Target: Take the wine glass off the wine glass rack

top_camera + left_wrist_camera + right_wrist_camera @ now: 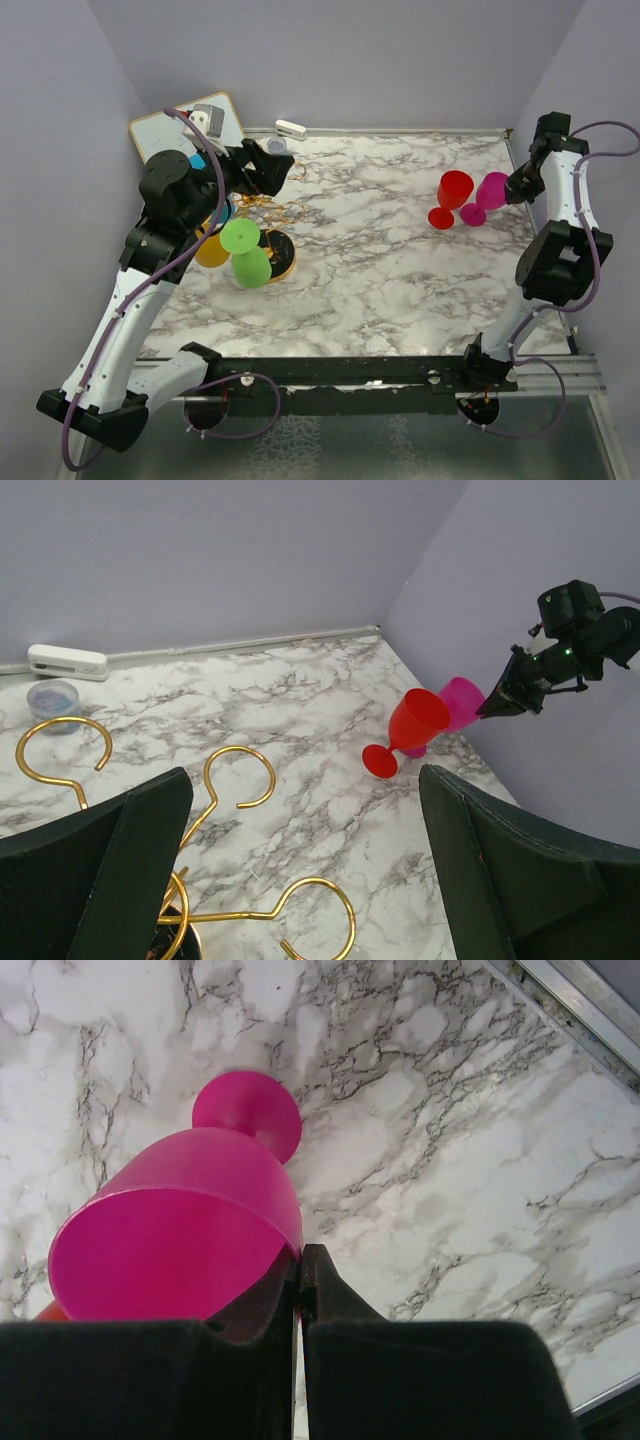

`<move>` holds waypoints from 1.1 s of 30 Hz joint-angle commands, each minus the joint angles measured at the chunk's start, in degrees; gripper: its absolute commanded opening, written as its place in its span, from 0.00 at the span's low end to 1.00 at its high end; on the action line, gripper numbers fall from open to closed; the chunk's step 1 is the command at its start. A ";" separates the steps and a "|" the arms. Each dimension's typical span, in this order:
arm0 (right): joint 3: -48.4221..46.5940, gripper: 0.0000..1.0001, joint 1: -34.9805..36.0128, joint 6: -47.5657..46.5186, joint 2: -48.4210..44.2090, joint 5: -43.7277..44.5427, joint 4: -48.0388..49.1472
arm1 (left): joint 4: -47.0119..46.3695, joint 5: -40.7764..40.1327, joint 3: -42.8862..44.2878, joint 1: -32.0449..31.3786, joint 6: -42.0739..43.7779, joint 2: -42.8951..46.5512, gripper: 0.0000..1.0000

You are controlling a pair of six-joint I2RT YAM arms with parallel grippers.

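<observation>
The gold wire wine glass rack [281,212] stands on its round black base at the left; its empty looped arms [240,776] show in the left wrist view. Green [240,237], yellow [211,251] and blue [226,212] wine glasses hang on its near side. My left gripper [274,170] [305,810] is open and empty above the rack's far arms. My right gripper [510,188] [300,1258] is shut on the rim of a magenta wine glass [490,190] [180,1230] [462,700], foot down by the table at the far right. A red wine glass [452,192] [418,720] stands beside it.
A white board [170,128] leans at the back left corner. A small white device [290,129] [67,662] and a small bluish cup [277,146] [52,695] lie by the back wall. Purple walls close in on three sides, and the right one is close to my right arm.
</observation>
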State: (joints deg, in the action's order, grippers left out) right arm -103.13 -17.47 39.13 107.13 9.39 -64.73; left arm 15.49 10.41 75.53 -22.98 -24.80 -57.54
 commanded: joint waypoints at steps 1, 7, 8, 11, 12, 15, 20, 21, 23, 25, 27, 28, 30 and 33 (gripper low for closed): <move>5.20 0.01 -0.19 -0.99 -6.42 -1.69 4.35 | -0.35 -0.22 0.76 -0.13 -0.24 1.08 0.99; 9.35 0.01 -0.19 -1.26 -8.10 -1.73 6.28 | 0.80 -0.66 1.02 -0.13 0.42 1.43 0.99; 9.65 0.01 -0.19 -1.38 -8.16 -1.71 6.33 | 0.92 -0.74 0.95 -0.13 0.48 1.45 0.99; 10.26 0.01 -0.19 -1.52 -7.99 -1.68 6.65 | 1.26 -0.92 0.85 -0.14 0.54 1.62 0.99; 10.54 0.01 -0.19 -1.56 -7.93 -1.77 6.95 | 1.30 -0.92 0.78 -0.16 0.49 1.64 0.99; 10.85 0.03 -0.19 -1.78 -7.57 -2.49 7.36 | 1.56 -1.04 0.88 -0.15 0.62 1.72 0.99; 10.53 0.18 -0.19 -2.20 -7.95 -4.33 8.15 | 2.09 -1.44 1.33 -0.14 0.81 1.68 0.99; 10.30 0.24 -0.13 -2.36 -8.07 -4.56 8.27 | 2.12 -1.57 1.37 -0.14 0.87 1.65 0.99; 9.84 0.28 -0.14 -2.52 -8.71 -5.14 8.54 | 2.41 -1.71 1.56 -0.13 0.77 1.49 0.99; 9.58 0.30 -0.10 -2.72 -9.46 -6.00 9.25 | 2.68 -1.67 1.64 -0.13 0.83 1.33 0.99; 8.84 0.30 -0.11 -2.85 -10.16 -6.73 9.33 | 2.74 -1.63 1.55 -0.13 0.74 1.35 0.99; 8.38 0.31 -0.09 -2.88 -10.48 -7.01 8.97 | 2.77 -1.63 1.50 -0.13 0.74 1.34 0.99; 7.46 0.31 -0.10 -2.96 -11.48 -7.81 8.59 | 2.75 -1.67 1.49 -0.13 0.70 1.45 0.99; 6.75 0.31 -0.10 -3.46 -14.47 -9.50 8.84 | 2.68 -1.86 1.58 -0.13 0.76 1.61 0.99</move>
State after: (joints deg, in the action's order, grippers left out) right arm -93.30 -17.47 36.84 98.30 3.29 -57.45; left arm 18.55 9.63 75.53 -22.98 -24.67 -56.97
